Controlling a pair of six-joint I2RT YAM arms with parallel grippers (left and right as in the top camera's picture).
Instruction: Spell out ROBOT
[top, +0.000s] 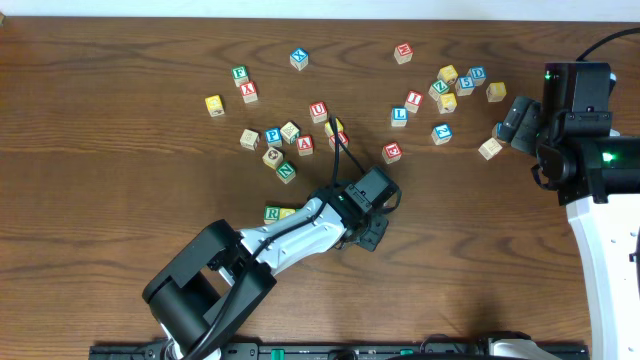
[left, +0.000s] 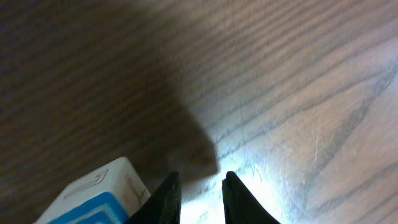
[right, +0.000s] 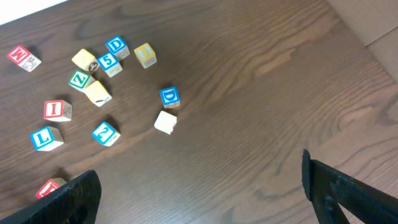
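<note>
Left wrist view: left hand (left: 200, 182) is standing narrowly parted, gripping nothing, just beside blue-printed cube (left: 93, 196); right hand (right: 199, 193) is hanging wide open near tabletop's (right: 261, 74) right edge.

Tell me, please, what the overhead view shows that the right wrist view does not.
Only the overhead shows the left arm stretched over the table, the green R cube beside it, and the red U cube in the middle cluster. Only the right wrist view shows how wide the right claw stands open. Both show the blue L cube, the red I cube and the plain cube.
</note>
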